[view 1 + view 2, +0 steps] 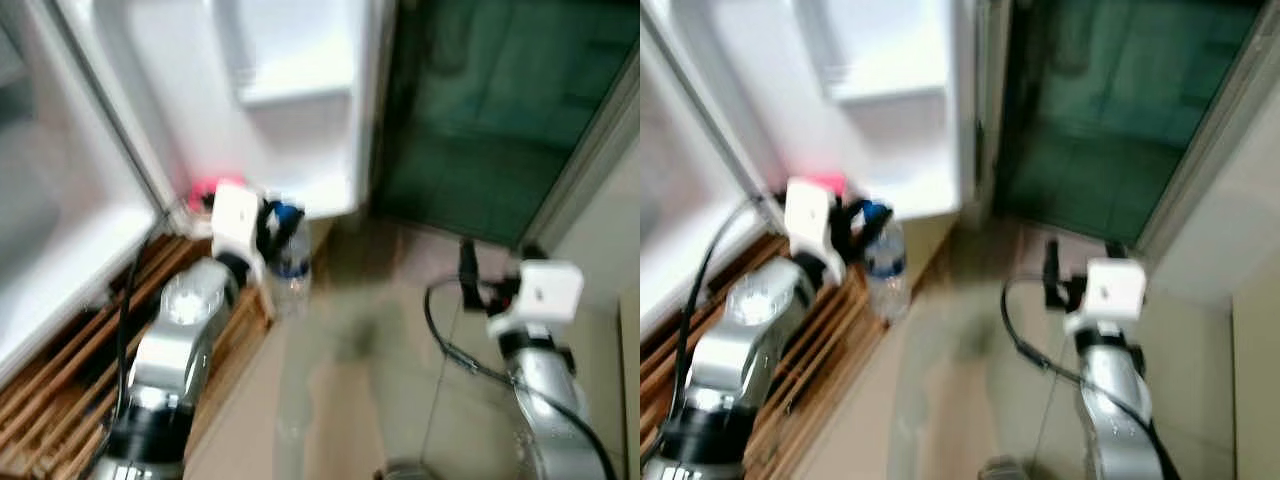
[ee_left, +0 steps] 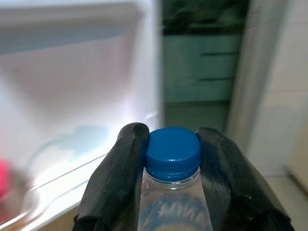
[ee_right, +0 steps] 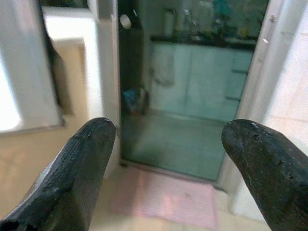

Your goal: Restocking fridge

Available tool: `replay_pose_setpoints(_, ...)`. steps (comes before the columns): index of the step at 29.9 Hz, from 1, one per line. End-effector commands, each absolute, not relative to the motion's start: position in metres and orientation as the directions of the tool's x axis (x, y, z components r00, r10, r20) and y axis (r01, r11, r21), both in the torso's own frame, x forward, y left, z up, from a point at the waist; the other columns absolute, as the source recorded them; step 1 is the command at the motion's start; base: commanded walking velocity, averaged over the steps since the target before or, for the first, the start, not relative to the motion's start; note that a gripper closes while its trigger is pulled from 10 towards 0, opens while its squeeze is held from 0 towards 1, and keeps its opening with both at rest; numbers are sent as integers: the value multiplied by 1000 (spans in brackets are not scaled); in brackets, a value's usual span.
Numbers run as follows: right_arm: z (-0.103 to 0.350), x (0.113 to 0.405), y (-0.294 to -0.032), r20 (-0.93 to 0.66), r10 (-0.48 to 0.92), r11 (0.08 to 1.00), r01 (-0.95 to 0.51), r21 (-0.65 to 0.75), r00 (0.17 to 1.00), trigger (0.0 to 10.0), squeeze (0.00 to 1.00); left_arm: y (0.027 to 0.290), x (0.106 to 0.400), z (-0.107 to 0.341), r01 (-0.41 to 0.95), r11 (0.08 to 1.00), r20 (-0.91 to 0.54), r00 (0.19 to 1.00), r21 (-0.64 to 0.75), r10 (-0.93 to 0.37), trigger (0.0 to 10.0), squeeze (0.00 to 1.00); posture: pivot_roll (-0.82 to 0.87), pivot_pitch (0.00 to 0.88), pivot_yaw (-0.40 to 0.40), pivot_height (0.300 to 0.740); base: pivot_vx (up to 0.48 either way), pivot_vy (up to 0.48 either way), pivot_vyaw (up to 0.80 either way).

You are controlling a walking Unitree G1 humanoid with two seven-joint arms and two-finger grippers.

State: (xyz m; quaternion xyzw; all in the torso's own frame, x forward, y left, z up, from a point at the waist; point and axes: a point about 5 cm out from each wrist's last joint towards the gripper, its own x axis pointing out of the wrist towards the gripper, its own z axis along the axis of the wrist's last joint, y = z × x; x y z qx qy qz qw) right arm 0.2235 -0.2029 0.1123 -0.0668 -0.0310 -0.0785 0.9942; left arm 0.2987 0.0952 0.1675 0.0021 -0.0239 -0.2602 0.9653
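The open white fridge door [image 1: 290, 90] with its moulded shelves took up the upper left and centre of the head views, blurred. A dark green glass doorway [image 1: 500, 110] stood at the upper right. A slatted brown wooden rack [image 1: 60, 380] ran along the lower left, beige tiled floor [image 1: 340, 400] across the bottom centre. The left gripper [image 2: 172, 159], at left centre just below the door's lower edge, had its fingers [image 2: 113, 178] pinched on the neck of a clear plastic water bottle [image 1: 291, 262] with a blue cap [image 2: 172, 149]. A small pink object [image 1: 205, 190] showed behind the wrist. The right gripper [image 3: 168, 144], at lower right, hung with fingers spread wide, empty.
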Motion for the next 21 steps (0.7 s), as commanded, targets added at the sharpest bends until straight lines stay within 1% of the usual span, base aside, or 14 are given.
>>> replay_pose_setpoints(1,117,228,-192,95,-117,986,127,-112,989,10000,0,105,300,171,469,882,55,881,39,-470,10000,0,-214,0,55,740,0,0,550)
replay_pose_setpoints(5,116,230,-193,92,-121,984,131,-118,988,10000,0,103,302,173,459,887,61,885,47,-461,10000,0,-215,0,55,740,0,0,586)
replay_pose_setpoints(13,116,231,-192,92,-118,986,128,-107,989,10000,0,88,317,196,474,877,120,869,83,-481,10000,0,-212,0,49,740,0,0,0)
replay_pose_setpoints(17,116,231,-187,93,-98,988,108,-109,991,10000,0,78,336,222,489,864,190,843,120,-503,10000,0,-216,0,51,740,0,0,0)
replay_pose_setpoints(21,116,230,-185,96,-89,988,100,-116,991,10000,0,81,346,230,478,869,198,846,127,-494,10000,0,-234,0,67,740,0,0,0)
